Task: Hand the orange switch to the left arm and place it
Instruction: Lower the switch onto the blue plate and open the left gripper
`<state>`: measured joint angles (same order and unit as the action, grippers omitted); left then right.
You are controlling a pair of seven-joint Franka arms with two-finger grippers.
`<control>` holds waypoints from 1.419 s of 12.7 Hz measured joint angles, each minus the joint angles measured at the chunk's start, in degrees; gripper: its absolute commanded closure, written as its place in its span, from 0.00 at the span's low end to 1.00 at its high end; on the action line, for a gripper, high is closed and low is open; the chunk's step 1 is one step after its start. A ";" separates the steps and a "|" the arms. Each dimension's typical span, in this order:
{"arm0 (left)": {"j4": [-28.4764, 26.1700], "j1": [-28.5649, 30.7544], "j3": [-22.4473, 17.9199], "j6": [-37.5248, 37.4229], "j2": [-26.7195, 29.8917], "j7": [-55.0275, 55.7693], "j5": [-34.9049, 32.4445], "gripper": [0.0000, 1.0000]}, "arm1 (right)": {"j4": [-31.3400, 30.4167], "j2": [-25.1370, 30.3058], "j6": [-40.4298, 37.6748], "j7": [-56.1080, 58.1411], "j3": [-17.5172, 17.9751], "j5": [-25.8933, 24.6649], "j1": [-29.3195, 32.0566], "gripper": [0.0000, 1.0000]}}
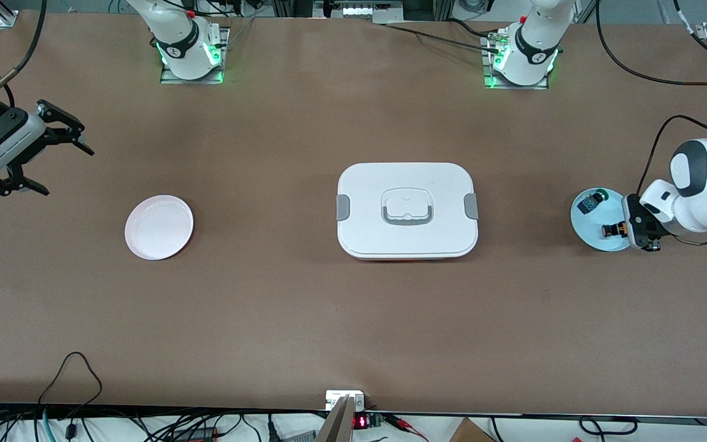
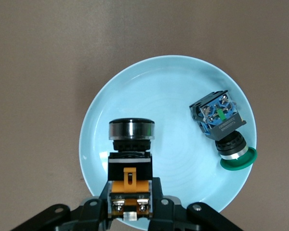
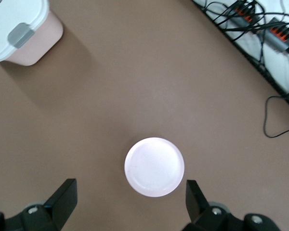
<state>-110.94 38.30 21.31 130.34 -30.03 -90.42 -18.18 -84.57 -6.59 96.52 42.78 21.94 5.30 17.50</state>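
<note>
Left gripper [image 2: 130, 214] clamped on the orange switch [image 2: 130, 161] over the pale blue plate [image 2: 149, 91]: black body, orange band, dark round cap; beside it in the plate, a black-and-blue part with a green cap [image 2: 224, 127]. Right gripper [image 1: 46, 150] spread wide and empty in the air at the right arm's end of the table, waiting above the pink plate [image 1: 159, 227]. Seen from the front and the right wrist, the white box [image 1: 407, 210] standing between the two plates; only the left wrist view giving the switch's screw terminals.

The box [image 1: 407, 210] stands mid-counter between the blue plate [image 1: 583, 228] and the pink plate [image 1: 159, 226], with bare counter [image 1: 353, 331] open nearer the front camera and toward the bases.
</note>
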 measured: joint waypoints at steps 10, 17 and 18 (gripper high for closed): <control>-2.56 1.54 0.32 2.47 -1.97 -1.10 0.00 0.00 | -7.74 1.57 -1.46 -31.13 -16.00 -4.71 -16.04 0.00; -1.49 2.82 2.65 -0.58 -1.34 -4.81 0.00 0.00 | -8.26 1.86 -1.40 -39.45 -18.62 -8.51 -20.71 0.00; -0.42 3.18 3.85 -2.85 -0.69 -4.89 0.00 0.00 | -8.12 1.91 -1.37 -39.42 -18.77 -8.50 -20.71 0.00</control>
<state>-111.37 41.47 25.16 127.49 -30.72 -95.31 -18.18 -92.69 -4.68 95.15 3.36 3.17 -3.21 -3.20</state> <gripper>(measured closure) 0.000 0.000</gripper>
